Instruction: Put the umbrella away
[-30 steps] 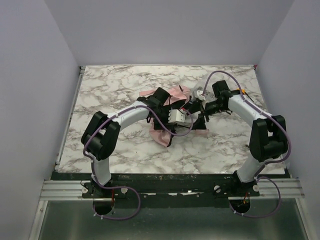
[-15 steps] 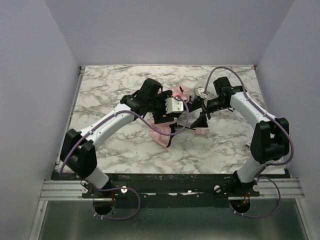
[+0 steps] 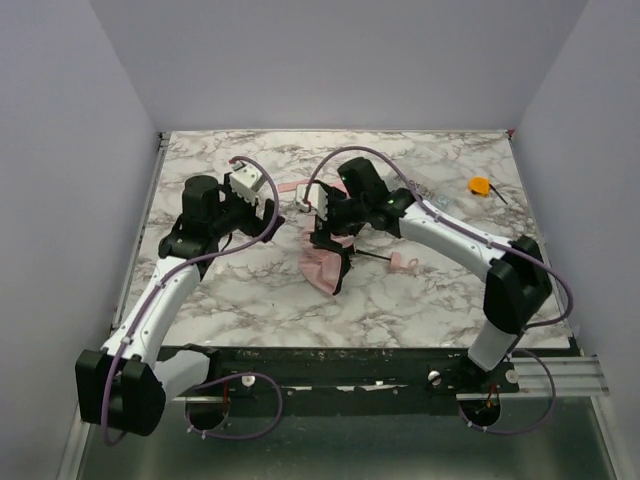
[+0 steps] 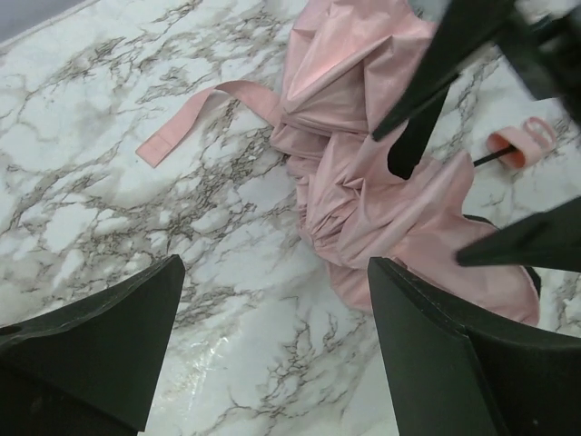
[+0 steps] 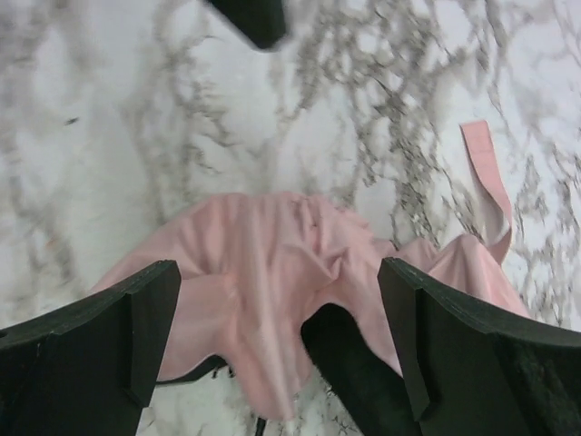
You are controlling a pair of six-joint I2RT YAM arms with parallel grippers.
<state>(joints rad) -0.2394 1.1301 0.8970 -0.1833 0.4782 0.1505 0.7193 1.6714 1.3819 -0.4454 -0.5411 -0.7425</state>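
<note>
1. Currently, the right gripper [image 5: 279, 272] hangs directly over the umbrella [image 5: 263, 245]. Its jaws are spread wide and empty, and fabric lies between and below the fingers [image 5: 100, 336].
2. The left gripper [image 4: 272, 272] is likewise wide open and empty. It sits off the umbrella's left side, over bare desk [image 3: 230, 290], and is aimed at the canopy.
3. Judged step: gather the loose canopy toward the shaft. Lower the right gripper onto a thick fold, not a single layer, because thin fabric will likely slip out of a shallow pinch.
4. Avoid closing on a dark rib, which may bend or spring the canopy open.
5. Use the left gripper to pin or tuck the umbrella's left edge while the right one compresses.
6. Umbrella condition: pale pink, collapsed in a crumpled heap at mid-desk, not rolled.
   - A thin dark shaft [image 3: 372, 257] projects from its right side and ends in a small pink handle [image 4: 522, 145].
   - The flat strap [image 4: 195, 113] trails loose from its far-left edge, unfastened.
</note>
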